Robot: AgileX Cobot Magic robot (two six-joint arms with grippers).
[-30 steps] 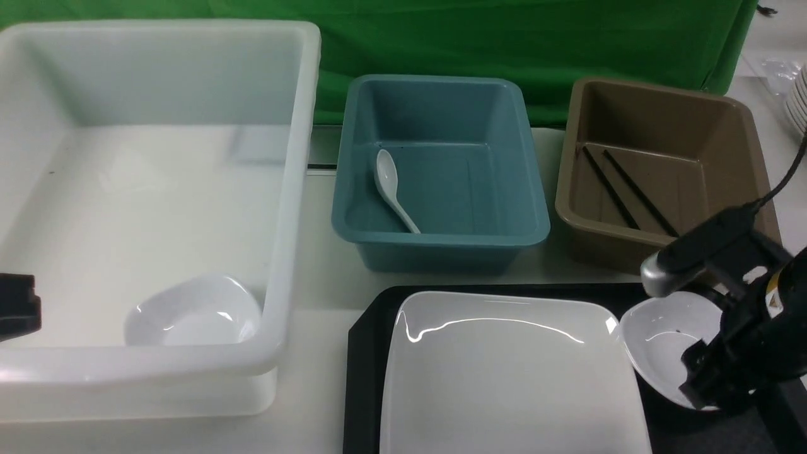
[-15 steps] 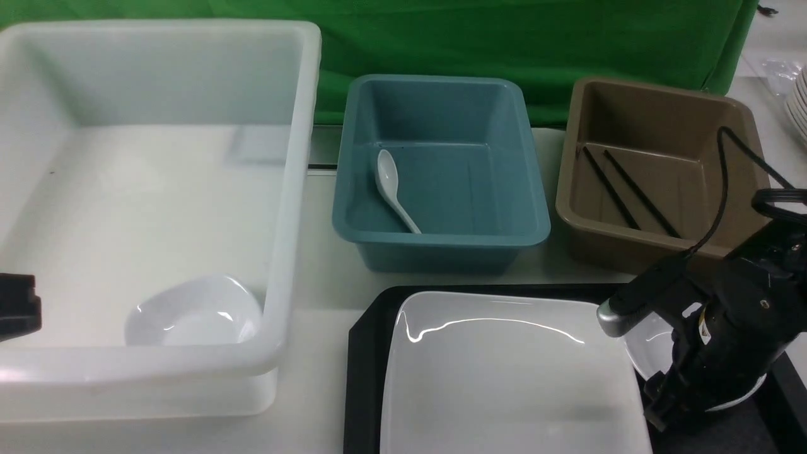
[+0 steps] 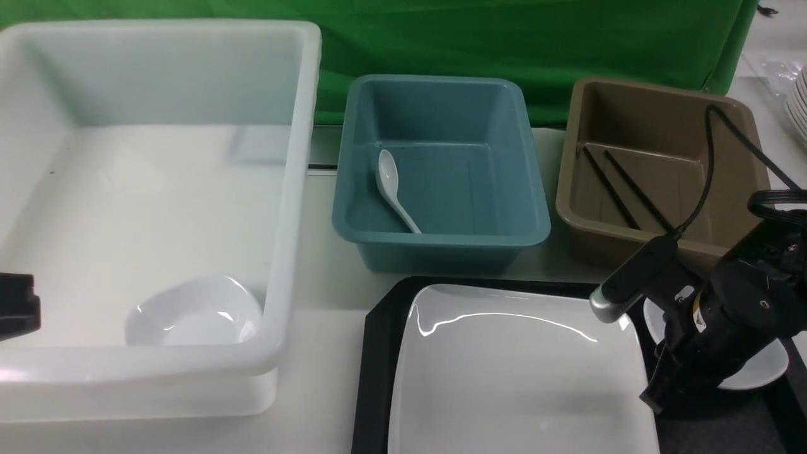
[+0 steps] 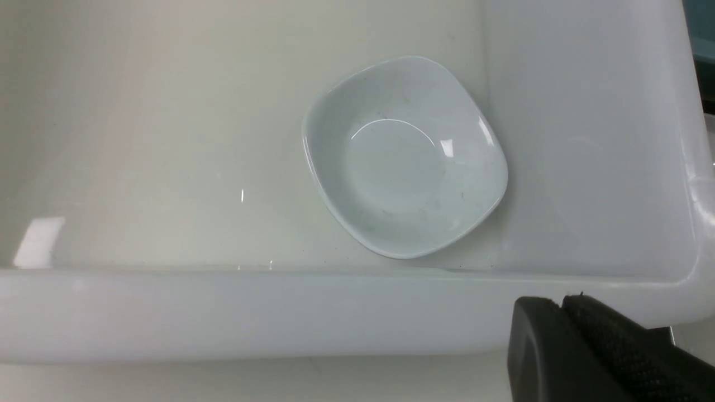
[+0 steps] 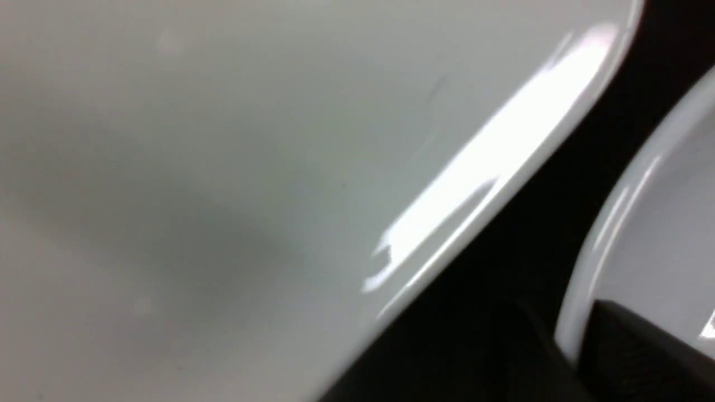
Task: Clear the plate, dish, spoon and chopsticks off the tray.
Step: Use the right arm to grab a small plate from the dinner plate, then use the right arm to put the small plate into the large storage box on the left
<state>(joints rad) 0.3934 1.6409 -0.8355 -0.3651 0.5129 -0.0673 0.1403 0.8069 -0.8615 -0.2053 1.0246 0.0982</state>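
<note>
Where the black tray (image 3: pixel 376 378) fills the lower right of the front view, the big white plate (image 3: pixel 517 378) lies flat on it and covers most of its surface, w/ the tray's left rim showing as a dark strip beside it. Just right of the plate, also on the tray, sits the small white dish (image 3: pixel 760 371), mostly hidden behind the R claw (image 3: pixel 659 391), which reaches down at the plate's right edge. In the R wrist view the dish rim runs btwn two dark fingers (image 5: pixel 642 357), one inside the dish and one outside over the tray. The claw is still closing on the dish rim, not yet clenched. Plate edge and dish are apart there, w/ black tray btwn them. Spoon (image 3: pixel 392 192) lies in the blue bin (image 3: pixel 441 243), top centre of the frame, near the bin's left wall. Chopsticks (image 3: pixel 621 189) lie side by side on a slant in the brown bin (image 3: pixel 605 243), upper right. White bin (image 3: pixel 296 189) takes the whole left side, w/ a 2nd small dish (image 3: pixel 195 312) resting in its near right corner. L claw (image 4: pixel 564 335) hangs just outside that bin's near wall, fingers pressed together, gripping nothing. Bins and tray all stand on the pale tabletop (image 3: pixel 315 391).
</note>
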